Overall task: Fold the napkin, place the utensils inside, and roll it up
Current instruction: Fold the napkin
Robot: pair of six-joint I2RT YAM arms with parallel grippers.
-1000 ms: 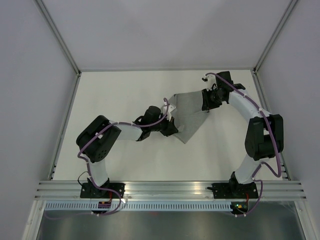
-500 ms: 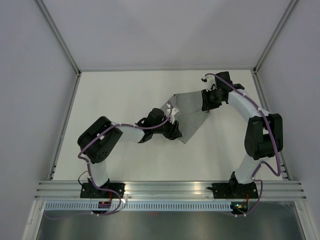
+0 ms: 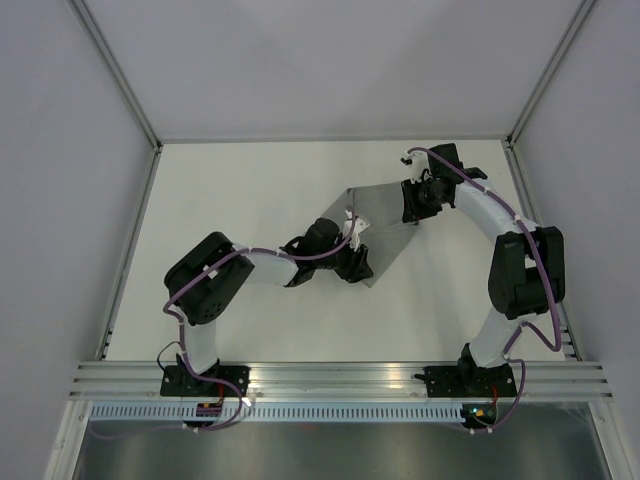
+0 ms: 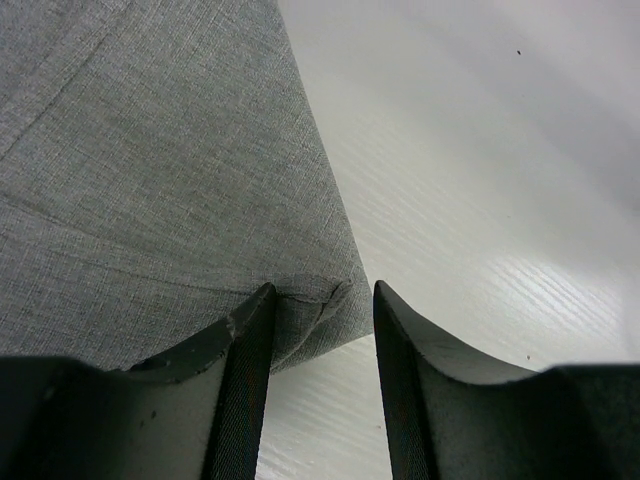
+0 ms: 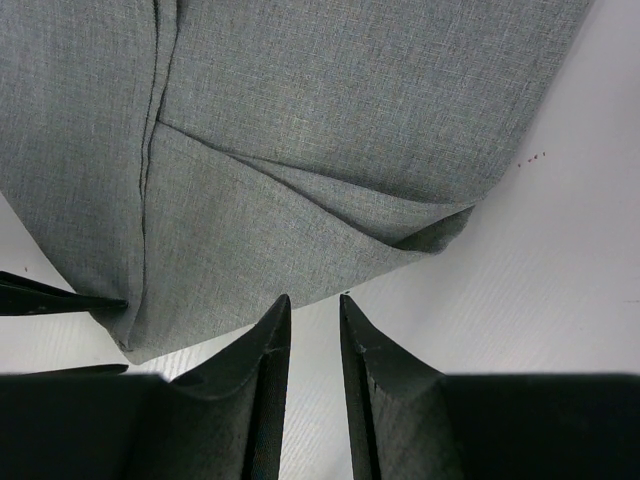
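Observation:
The grey napkin (image 3: 385,222) lies folded on the white table, a flap doubled over with a crease (image 5: 300,175). My left gripper (image 3: 358,268) is at the napkin's near corner and stands open. That corner (image 4: 320,315) lies flat between the fingertips of the left gripper (image 4: 320,290), loose and not pinched. My right gripper (image 3: 409,213) is at the far right corner, open by a narrow gap with bare table between the jaws. The napkin's edge (image 5: 300,290) lies just beyond the tips of the right gripper (image 5: 312,300). The left gripper's fingers (image 5: 60,297) show at that view's left edge. No utensils are on the table.
The white table (image 3: 250,190) is enclosed by pale walls with metal frame posts (image 3: 125,250) left and right. An aluminium rail (image 3: 340,375) carrying both arm bases runs along the near edge.
My left gripper has slid right and nearer along the napkin's lower edge and opened, letting go of the corner. The right arm has not moved.

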